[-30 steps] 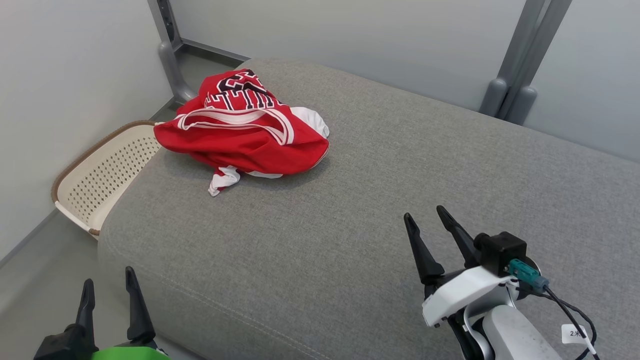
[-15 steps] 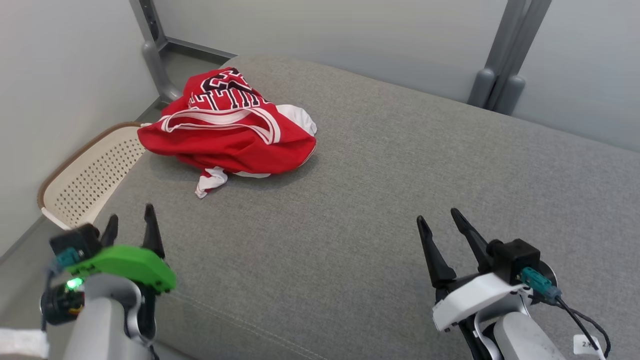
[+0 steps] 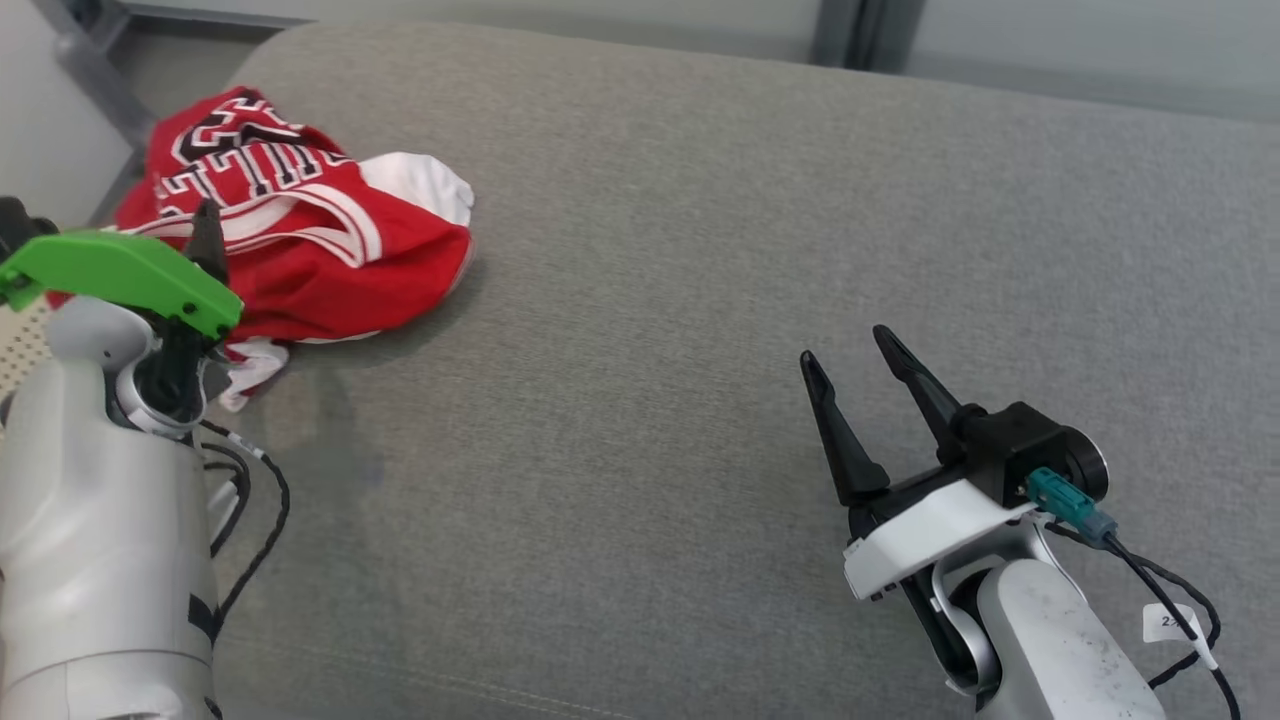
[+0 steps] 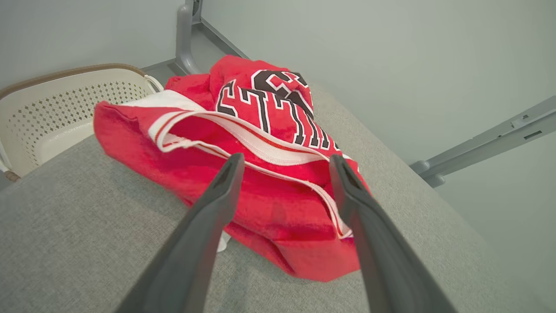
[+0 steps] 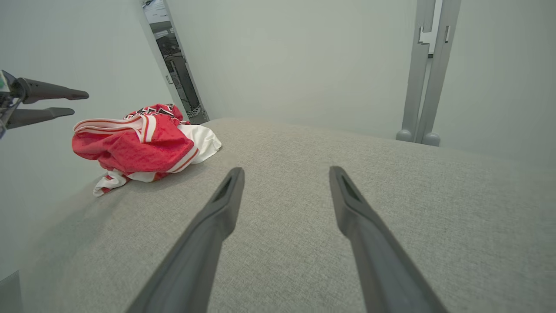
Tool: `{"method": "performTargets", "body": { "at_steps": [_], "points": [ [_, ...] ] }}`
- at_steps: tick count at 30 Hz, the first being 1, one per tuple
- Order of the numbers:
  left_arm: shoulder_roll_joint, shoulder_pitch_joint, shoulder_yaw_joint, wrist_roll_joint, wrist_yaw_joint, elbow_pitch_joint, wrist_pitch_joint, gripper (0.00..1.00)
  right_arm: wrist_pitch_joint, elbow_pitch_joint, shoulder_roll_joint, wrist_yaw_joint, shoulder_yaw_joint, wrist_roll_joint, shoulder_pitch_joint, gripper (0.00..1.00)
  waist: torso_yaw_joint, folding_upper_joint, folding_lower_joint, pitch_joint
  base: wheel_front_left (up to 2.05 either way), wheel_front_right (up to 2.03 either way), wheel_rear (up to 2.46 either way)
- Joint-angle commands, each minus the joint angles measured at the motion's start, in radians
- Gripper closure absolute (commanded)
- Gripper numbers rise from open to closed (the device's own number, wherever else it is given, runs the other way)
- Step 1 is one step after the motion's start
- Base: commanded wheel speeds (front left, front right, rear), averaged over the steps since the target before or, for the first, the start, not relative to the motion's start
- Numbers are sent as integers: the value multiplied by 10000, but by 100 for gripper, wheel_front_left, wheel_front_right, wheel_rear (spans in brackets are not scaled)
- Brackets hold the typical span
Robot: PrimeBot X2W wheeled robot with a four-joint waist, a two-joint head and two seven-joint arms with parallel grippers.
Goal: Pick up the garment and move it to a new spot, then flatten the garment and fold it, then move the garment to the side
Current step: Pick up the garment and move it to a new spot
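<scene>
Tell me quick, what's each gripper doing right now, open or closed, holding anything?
Left gripper: open, empty, aimed at the red garment.
Right gripper: open, empty, over the grey cushion.

The garment [image 3: 300, 240] lay at the far left corner of the cushion [image 3: 650, 300], with the basket [image 4: 52, 100] off the cushion's left edge. The left hand [image 4: 284, 161] hung just before the garment. The right hand [image 3: 845, 345] was over the near right, well apart.

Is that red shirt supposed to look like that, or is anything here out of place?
The red jersey is bunched in a heap near the left edge of the grey cushion, a red-and-white end trailing out. The robot's open left hand hovers close to it. Nothing looks torn or spilled.
</scene>
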Motion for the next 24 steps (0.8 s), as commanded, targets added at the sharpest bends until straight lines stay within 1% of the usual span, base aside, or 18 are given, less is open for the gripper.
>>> {"method": "performTargets", "body": {
  "at_steps": [1,5,9,14,15,16,17,20,24],
  "points": [
    [105,-359,19,-114,19,100,57,0,35,-142,-41,-6,24,-77,-171,0,-1659,0,-1,1657,0,0,0],
    [201,-904,-96,-127,85,426,437,0,-5,-331,-41,-6,-11,-84,-202,0,-2037,0,-1,2064,0,0,0],
    [396,-1221,-306,112,348,768,833,0,-100,-412,-37,-6,12,7,-250,0,-2293,0,-1,2311,0,0,0],
    [561,-1366,-518,342,475,996,825,0,-197,-360,-38,-6,16,99,-306,0,-2447,0,-1,2421,0,0,0],
    [602,-1375,-544,363,448,1032,797,41,-225,-323,-38,-6,19,139,-307,0,-2467,0,-1,2414,0,0,0],
    [631,-1372,-582,408,397,1038,722,76,-232,-287,-38,-6,26,151,-308,0,-2478,0,-1,2396,0,0,0],
    [642,-1348,-633,438,306,1062,618,100,-261,-236,-38,-6,39,182,-318,0,-2483,0,-1,2355,0,0,0],
    [598,-1235,-716,462,114,1135,344,100,-335,-103,-37,-6,28,246,-299,0,-2427,0,-1,2136,0,0,0],
    [732,-1166,-868,609,-56,1166,-80,100,-424,152,-37,-6,136,394,-285,0,-2335,0,-1,1601,0,0,0]
  ]
}}
